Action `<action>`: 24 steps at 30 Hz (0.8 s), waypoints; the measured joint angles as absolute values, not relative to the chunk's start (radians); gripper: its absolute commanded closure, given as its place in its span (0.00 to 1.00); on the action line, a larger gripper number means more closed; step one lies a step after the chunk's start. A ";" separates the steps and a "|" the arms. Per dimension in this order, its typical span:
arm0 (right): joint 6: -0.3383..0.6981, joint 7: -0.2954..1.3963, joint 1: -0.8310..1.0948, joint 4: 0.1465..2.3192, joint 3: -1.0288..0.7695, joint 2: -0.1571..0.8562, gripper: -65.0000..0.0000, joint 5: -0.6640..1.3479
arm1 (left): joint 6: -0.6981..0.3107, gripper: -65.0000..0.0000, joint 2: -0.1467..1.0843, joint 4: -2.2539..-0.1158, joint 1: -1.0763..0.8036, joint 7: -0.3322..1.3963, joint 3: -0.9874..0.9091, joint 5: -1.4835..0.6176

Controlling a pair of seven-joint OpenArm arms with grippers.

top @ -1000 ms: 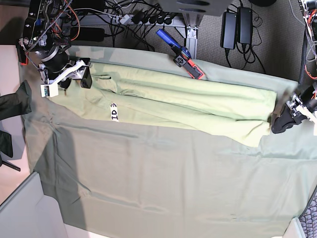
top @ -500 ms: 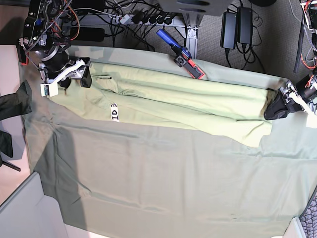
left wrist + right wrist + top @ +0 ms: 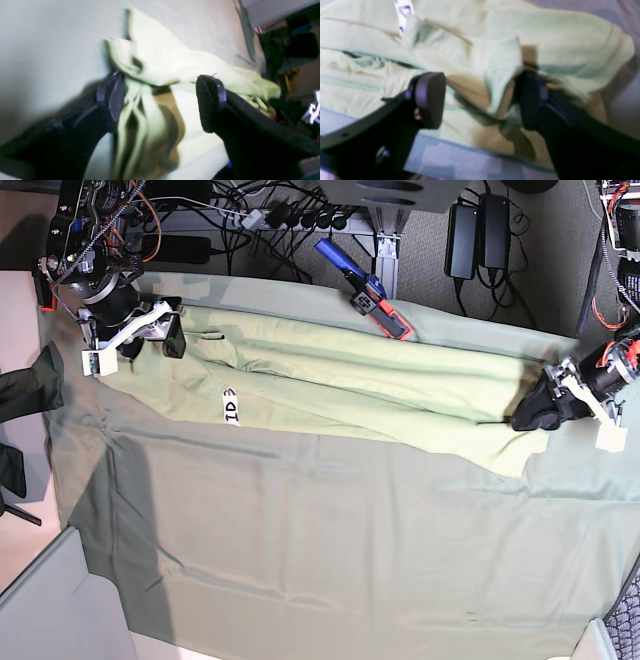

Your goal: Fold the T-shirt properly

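T-shirt (image 3: 360, 385) folds apparently lie between both grippers' spread fingers (image 3: 210, 100).

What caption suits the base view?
Two open grippers, left and right, at opposite ends of a long-folded T-shirt on a green tablecloth.

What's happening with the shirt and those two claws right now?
Both grippers open: left gripper, right gripper, one at each end. T-shirt lies in a long band on the tablecloth. Nothing blocking.

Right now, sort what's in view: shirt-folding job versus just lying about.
Job:
T-shirt
left gripper, open at one end of it
right gripper, open at the other end

Lying about:
tablecloth
blue clamp
dark garment
power bricks
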State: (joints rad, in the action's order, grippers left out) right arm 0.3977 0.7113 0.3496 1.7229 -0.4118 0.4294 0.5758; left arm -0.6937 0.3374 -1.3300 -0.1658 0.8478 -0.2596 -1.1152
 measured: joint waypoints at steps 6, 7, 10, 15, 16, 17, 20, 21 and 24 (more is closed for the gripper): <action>0.398 0.712 0.350 1.723 -0.412 0.429 0.32 0.576 | -0.696 0.29 0.334 -1.332 -0.160 0.836 -0.257 -1.097; 0.398 0.711 0.350 1.723 -0.412 0.429 0.32 0.576 | -0.696 0.29 0.333 -1.332 -0.152 0.837 -0.257 -1.085; 0.398 0.712 0.350 1.723 -0.412 0.430 0.32 0.576 | -0.689 0.29 0.324 -1.331 -0.122 0.826 -0.257 -1.032; 0.398 0.711 0.350 1.723 -0.412 0.429 0.32 0.576 | -0.652 0.70 0.286 -1.330 -0.096 0.792 -0.258 -0.953; 0.398 0.711 0.350 1.723 -0.412 0.429 0.32 0.576 | -0.651 0.82 0.276 -1.328 -0.096 0.788 -0.258 -0.933; 0.398 0.711 0.350 1.723 -0.412 0.430 0.32 0.576 | -0.651 0.91 0.266 -1.328 -0.096 0.778 -0.258 -0.912; 0.398 0.711 0.349 1.723 -0.412 0.429 0.32 0.576 | -0.652 1.00 0.258 -1.328 -0.096 0.750 -0.258 -0.861; 0.398 0.711 0.350 1.723 -0.412 0.429 0.32 0.576 | -0.652 1.00 0.258 -1.328 -0.095 0.747 -0.258 -0.853; 0.398 0.712 0.350 1.723 -0.412 0.429 0.32 0.576 | -0.685 1.00 0.263 -1.328 -0.093 0.748 -0.276 -0.837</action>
State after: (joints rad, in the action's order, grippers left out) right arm 0.3977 0.7116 0.3496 1.7229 -0.4118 0.4294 0.5758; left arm -0.6853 0.2626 -1.3285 -0.0929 0.7479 -0.2756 -0.8371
